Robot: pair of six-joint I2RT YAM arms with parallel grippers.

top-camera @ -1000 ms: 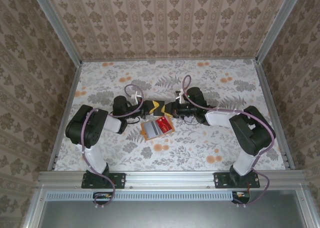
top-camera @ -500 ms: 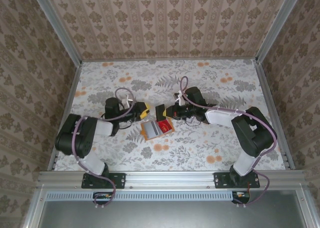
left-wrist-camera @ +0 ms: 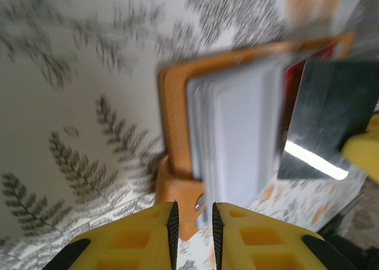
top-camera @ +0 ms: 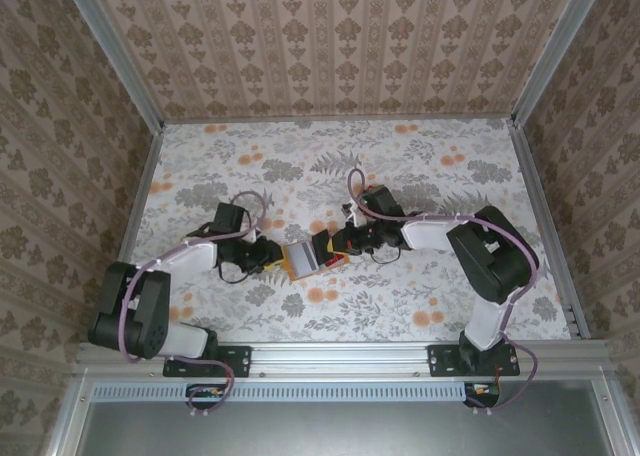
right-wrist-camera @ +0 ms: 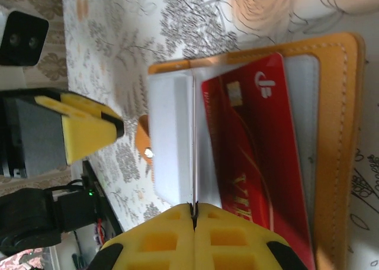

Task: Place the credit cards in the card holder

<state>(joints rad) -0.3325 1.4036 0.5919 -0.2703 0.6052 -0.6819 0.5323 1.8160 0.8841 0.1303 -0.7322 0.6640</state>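
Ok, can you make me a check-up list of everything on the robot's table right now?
Surface: floral tablecloth, lying flat.
Job's things: orange card holder lying open; red card inside it; dark card held over it.
Clutter: nothing seen.
Pincers: right pincer shut on the dark card; left pincer nearly closed by the holder's snap tab, grip unclear.
Cables: purple cables running along both arms.
Surroundings: patterned walls; metal rail at the near edge.
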